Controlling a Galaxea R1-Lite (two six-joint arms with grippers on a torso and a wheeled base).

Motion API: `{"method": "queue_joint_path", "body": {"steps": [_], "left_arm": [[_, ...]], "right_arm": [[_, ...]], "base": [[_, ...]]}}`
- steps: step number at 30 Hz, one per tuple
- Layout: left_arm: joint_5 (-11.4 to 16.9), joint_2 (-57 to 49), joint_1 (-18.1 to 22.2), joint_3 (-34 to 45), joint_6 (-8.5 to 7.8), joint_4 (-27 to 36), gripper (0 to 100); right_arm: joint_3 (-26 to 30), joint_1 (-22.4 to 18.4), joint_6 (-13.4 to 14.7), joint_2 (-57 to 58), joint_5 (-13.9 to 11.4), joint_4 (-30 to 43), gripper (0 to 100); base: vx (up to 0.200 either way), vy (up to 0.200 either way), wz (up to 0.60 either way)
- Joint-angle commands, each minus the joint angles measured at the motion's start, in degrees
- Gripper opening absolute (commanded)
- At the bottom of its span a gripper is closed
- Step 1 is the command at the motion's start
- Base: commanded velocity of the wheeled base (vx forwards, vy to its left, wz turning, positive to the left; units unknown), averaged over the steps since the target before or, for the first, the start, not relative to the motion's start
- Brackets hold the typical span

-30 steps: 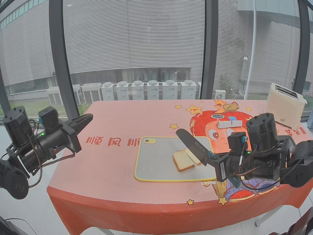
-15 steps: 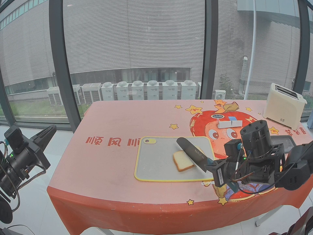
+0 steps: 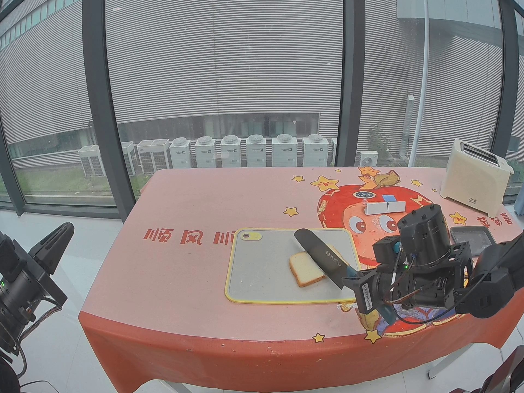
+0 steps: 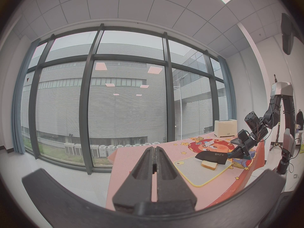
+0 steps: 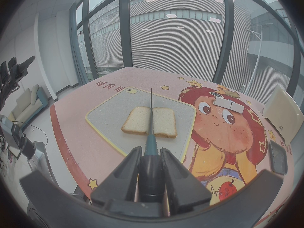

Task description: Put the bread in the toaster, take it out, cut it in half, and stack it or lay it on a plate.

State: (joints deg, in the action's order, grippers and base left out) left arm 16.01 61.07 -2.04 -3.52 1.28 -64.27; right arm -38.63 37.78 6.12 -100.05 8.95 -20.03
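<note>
Right gripper (image 5: 151,157) clamped on knife (image 3: 322,253) handle | blade runs straight ahead over middle of bread (image 5: 137,124) on cutting board (image 5: 106,116) | left gripper (image 4: 155,165) pinched closed, empty, well apart

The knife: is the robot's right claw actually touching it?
Touching. The right wrist view shows the knife handle clamped between the fingers of the right gripper, no gap either side.

Large red characters (image 3: 188,236) are printed on the tablecloth (image 3: 207,203) beside the cutting board (image 3: 262,268). Smaller red print (image 3: 494,219) lies before the toaster (image 3: 476,177), whose face bears a small dark mark (image 3: 472,200). Pale lettering runs along the blade of the knife (image 3: 322,253). A dark lettered badge (image 3: 364,194) tops the cartoon figure.
</note>
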Motion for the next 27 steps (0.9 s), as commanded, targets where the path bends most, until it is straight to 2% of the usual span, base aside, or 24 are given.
{"method": "queue_joint_path", "body": {"steps": [1, 27], "left_arm": [[0.0, -2.2, -0.1, 1.1, 0.04, 0.5, 0], [0.0, -5.2, -0.1, 2.0, 0.04, 2.9, 0]], "right_arm": [[0.2, 0.2, -0.1, -0.1, 0.1, 0.1, 0], [-1.1, -0.4, 0.2, 1.2, 0.2, 0.1, 0]], "base": [[0.0, 0.0, 0.0], [0.0, 0.0, 0.0]]}}
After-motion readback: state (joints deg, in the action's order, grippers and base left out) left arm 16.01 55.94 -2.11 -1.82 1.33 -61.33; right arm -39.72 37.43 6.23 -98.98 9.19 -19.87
